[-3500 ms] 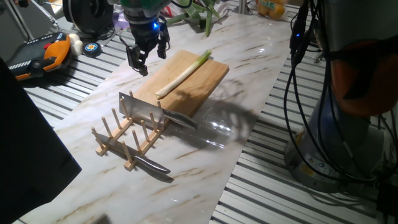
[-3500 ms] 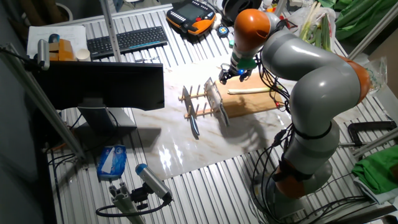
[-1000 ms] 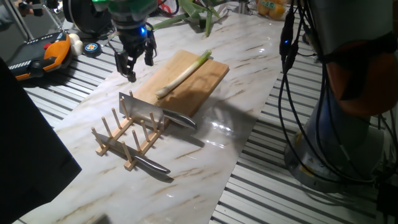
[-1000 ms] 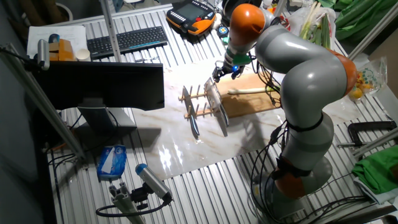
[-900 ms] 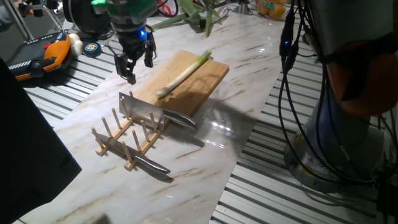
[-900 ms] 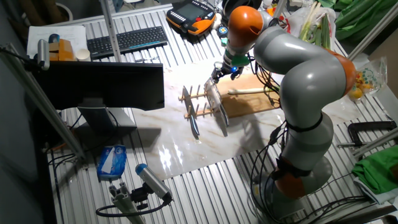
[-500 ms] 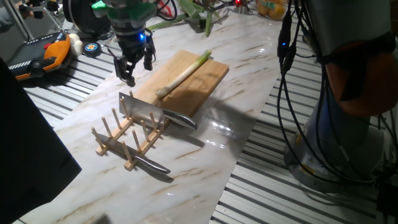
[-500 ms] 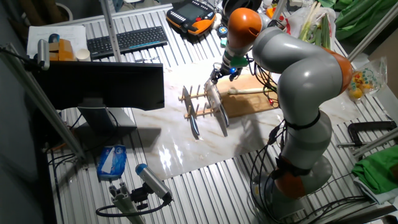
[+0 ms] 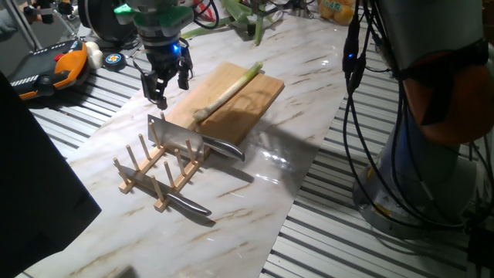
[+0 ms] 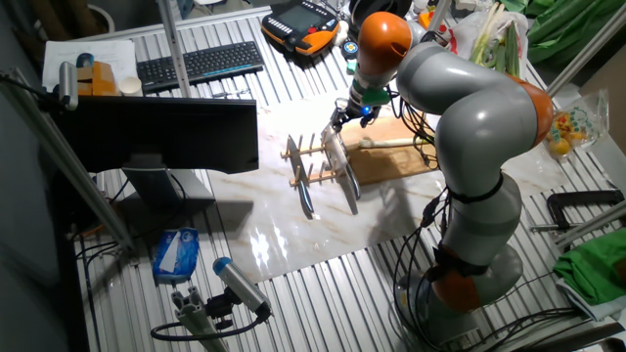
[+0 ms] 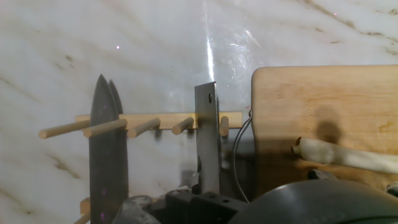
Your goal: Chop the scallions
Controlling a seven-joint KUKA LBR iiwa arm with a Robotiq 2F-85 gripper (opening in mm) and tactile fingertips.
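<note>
One whole scallion stalk [image 9: 226, 92], white at the near end and pale green at the far end, lies diagonally on the wooden cutting board [image 9: 258, 100]. In the hand view its white end [image 11: 345, 155] shows on the board [image 11: 323, 99]. My gripper [image 9: 170, 91] hangs open and empty above the marble, just off the board's left edge and behind the cleaver [image 9: 174, 136]. The cleaver stands upright in the wooden rack [image 9: 143, 176]. In the other fixed view the gripper [image 10: 341, 116] is above the cleaver [image 10: 338, 161], left of the scallion [image 10: 393, 143].
A second knife [image 9: 187, 205] lies through the rack's near end; it appears edge-on beside the cleaver [image 11: 207, 140] as a dark blade [image 11: 107, 155]. A bundle of leafy green stalks [image 9: 245, 17] lies at the far table edge. An orange pendant [image 9: 55, 66] sits left.
The gripper has moved left off the cutting board and slightly lower, toward the cleaver in the rack. Scallion, board and knives have not moved.
</note>
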